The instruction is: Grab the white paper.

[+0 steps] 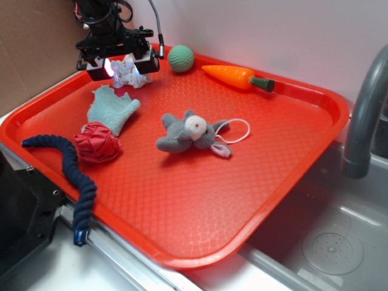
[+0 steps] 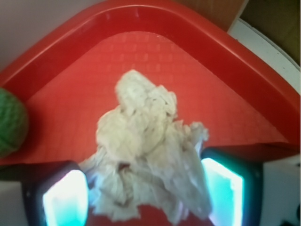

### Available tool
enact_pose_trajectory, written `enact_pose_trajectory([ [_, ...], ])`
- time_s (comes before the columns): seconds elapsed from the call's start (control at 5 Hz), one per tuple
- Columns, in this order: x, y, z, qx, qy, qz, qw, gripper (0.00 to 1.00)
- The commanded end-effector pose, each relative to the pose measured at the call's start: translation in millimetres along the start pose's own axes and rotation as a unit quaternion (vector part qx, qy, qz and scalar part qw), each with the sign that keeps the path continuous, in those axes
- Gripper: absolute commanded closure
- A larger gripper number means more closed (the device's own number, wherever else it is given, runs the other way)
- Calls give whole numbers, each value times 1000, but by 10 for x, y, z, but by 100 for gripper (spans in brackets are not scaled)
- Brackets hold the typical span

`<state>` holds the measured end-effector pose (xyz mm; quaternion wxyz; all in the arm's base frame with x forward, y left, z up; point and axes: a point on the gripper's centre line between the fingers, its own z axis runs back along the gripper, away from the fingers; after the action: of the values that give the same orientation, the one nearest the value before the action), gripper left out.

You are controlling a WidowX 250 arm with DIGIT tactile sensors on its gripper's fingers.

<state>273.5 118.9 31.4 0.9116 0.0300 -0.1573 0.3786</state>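
Straddling claw [image 2: 143, 200]: your pads sit apart, either side of the white paper [image 2: 148, 155].
Paper spot: tray's [image 1: 291, 200] far-left corner.

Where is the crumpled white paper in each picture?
Exterior: the crumpled white tissue paper wad lies at the red plastic tray's far left corner, under the end effector.
Wrist: it fills the centre, between the glowing fingers.
Shared landmark: the green knitted ball beside it.

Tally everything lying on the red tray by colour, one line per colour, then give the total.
White: 1, the white paper between the fingers of the gripper
Green: 1, the green ball
Orange: 1, the toy carrot
Teal: 1, the frayed cloth
Red: 1, the red wad
Grey: 1, the plush mouse
Navy: 1, the rope
Total: 7
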Motion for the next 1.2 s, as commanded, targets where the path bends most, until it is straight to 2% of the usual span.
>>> enact_pose_trajectory([
  [0.0,164,91,51,-4,-26,20,999,100],
  [0.2,160,106,42,1,-20,23,1000,100],
  [0.4,76,28,165,19,7,13,1000,100],
  [0.6,-39,-118,403,19,77,-31,996,100],
  [0.8,-193,-290,700,2,142,-80,987,100],
  [1.0,-438,-429,1139,-40,167,-140,975,100],
])
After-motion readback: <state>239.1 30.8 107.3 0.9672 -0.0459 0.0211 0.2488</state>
